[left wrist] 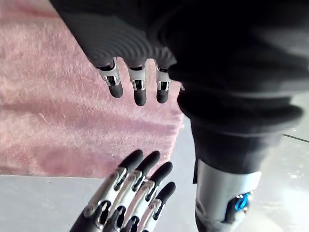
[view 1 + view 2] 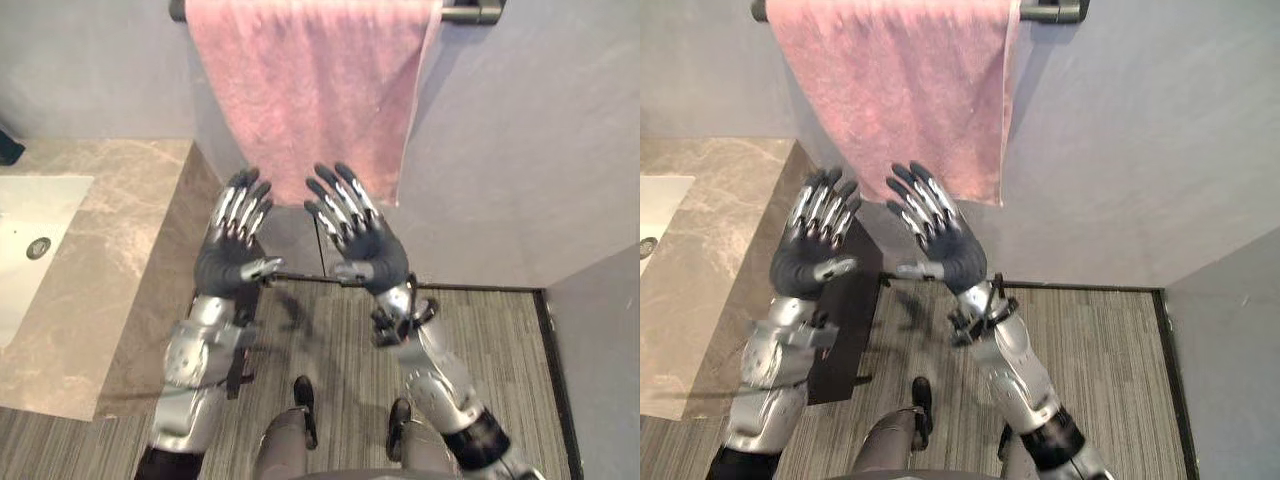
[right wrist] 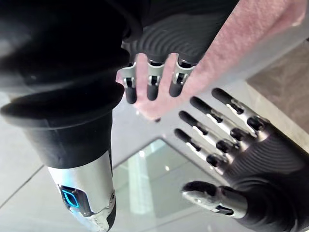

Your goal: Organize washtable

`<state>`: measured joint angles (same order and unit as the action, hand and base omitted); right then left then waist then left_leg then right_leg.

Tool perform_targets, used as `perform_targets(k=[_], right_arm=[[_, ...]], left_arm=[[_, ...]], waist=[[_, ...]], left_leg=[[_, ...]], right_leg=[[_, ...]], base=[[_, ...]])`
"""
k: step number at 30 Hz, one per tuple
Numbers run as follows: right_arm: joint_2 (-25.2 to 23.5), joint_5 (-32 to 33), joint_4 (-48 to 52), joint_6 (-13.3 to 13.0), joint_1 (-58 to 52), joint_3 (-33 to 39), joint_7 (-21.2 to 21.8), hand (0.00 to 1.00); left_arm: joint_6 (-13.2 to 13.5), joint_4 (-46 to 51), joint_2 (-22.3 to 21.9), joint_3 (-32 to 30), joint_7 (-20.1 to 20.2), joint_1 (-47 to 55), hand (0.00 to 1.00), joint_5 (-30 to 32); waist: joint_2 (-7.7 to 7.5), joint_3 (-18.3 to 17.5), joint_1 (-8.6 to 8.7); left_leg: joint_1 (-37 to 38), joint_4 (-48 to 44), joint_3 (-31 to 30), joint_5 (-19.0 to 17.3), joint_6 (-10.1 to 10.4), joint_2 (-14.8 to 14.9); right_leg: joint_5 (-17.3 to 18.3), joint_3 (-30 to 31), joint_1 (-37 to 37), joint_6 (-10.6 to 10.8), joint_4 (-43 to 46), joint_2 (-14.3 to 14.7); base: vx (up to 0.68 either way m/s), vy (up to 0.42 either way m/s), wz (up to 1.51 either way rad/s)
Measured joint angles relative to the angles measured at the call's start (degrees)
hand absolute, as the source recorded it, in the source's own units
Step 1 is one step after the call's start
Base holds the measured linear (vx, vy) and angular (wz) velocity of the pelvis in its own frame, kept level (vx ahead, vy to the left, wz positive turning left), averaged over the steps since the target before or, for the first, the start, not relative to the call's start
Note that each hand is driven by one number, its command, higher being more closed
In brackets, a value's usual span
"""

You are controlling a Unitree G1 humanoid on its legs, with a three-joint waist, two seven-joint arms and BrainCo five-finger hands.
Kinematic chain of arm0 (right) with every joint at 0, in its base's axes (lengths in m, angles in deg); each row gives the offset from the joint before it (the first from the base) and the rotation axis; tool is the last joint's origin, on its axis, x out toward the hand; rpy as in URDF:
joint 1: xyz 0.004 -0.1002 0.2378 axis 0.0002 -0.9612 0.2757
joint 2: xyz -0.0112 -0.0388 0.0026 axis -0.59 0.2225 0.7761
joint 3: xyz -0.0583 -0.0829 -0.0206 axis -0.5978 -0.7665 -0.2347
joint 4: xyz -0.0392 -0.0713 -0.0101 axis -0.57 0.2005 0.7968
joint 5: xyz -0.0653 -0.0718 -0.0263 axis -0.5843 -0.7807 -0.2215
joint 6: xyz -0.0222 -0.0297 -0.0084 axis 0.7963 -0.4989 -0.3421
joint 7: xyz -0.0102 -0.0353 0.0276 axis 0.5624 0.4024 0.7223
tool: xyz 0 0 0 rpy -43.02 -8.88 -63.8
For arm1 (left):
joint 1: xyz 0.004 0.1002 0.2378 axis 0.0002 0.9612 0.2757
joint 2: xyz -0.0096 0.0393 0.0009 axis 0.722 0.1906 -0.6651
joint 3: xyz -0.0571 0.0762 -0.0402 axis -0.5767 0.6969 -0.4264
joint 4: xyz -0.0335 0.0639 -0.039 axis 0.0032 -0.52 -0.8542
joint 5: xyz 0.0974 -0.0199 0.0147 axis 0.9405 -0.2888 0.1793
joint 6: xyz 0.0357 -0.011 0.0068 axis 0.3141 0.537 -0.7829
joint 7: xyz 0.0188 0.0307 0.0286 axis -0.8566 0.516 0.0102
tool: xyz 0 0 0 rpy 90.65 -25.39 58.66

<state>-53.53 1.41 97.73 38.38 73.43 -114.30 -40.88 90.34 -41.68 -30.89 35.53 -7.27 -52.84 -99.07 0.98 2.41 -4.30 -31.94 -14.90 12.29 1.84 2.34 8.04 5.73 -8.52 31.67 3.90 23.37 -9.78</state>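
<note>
Where the towel hangs: the pink towel (image 2: 310, 90) is draped over the dark rail (image 2: 470, 12) on the wall (image 2: 520, 150), up and ahead of both my hands, not on the desk.
Towel's long axis: it falls straight down from the rail, and the lower hem runs crosswise just past my fingertips.
Left hand: the left hand (image 2: 232, 255) is raised with its back to the head camera, fingers straight and spread, holding nothing. The tips sit under the hem's left end.
Right hand: the right hand (image 2: 365, 245) is raised beside it, fingers just as straight and empty. In the head views the tips overlap the hem nearer its middle.
Nearer hand: I judge the right one slightly closer to the cloth. I cannot tell whether either touches it.
Desk: the marble desk (image 2: 120, 230) with its white sink (image 2: 30, 240) lies low to my left, well apart from both hands.
Step in hand: I read this as the approach to the towel, with no grasp made.
Next move: reach up and forward, one hand toward each end of the hem.
Risk: a one-sided pull could drag the towel off the rail.
</note>
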Motion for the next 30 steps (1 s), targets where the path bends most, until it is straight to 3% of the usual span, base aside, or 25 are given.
perform_targets(k=[7,12,15,21,30], right_arm=[[0.2,-2.5,-6.9,-1.3,14.3,4.6,-8.1,0.00],[0.8,-2.5,-13.2,-1.5,27.1,6.3,-12.1,0.00],[1.6,-2.5,-16.4,-1.5,32.5,6.4,-13.2,0.00],[1.4,-1.6,-26.5,-1.6,44.0,8.5,-15.2,0.00],[1.5,2.8,-35.8,-0.8,53.0,8.6,-15.5,0.00]], left_arm=[[0.1,-12.6,5.6,4.0,-2.6,-23.9,0.00,-3.4],[0.1,-21.8,7.6,6.1,-5.0,-37.8,0.00,-3.9],[0.0,-25.0,7.8,6.1,-5.8,-41.5,0.00,-3.9],[-0.1,-31.0,10.8,8.4,-5.3,-48.5,0.00,-3.9],[-0.1,-34.9,13.3,8.1,-6.1,-53.0,0.00,-3.8]], waist=[[0.56,1.6,0.26],[0.88,5.5,0.25],[0.91,7.5,0.28],[1.51,8.1,0.20],[2.07,9.9,0.04]], left_leg=[[-5.1,-1.5,0.6,0.5,-0.2,0.5],[-8.4,-2.7,0.9,0.8,-0.7,1.5],[-8.5,-3.0,1.1,0.8,-0.7,1.8],[-9.9,-3.1,1.2,0.9,-0.6,2.1],[-10.4,-2.4,0.8,2.1,0.2,3.6]], right_leg=[[-1.6,1.0,5.1,0.0,0.2,0.4],[-3.1,1.7,7.9,-0.2,-0.6,1.4],[-3.2,1.9,8.1,-0.3,-0.6,1.7],[-3.5,2.0,9.4,-0.5,-1.0,2.1],[-5.1,1.3,9.2,-1.4,-2.8,3.6]], base=[[0.00,-0.017,-0.08],[-0.02,-0.025,-0.10],[0.01,-0.032,-0.07],[0.03,-0.035,-0.03],[0.00,-0.036,-0.04]])
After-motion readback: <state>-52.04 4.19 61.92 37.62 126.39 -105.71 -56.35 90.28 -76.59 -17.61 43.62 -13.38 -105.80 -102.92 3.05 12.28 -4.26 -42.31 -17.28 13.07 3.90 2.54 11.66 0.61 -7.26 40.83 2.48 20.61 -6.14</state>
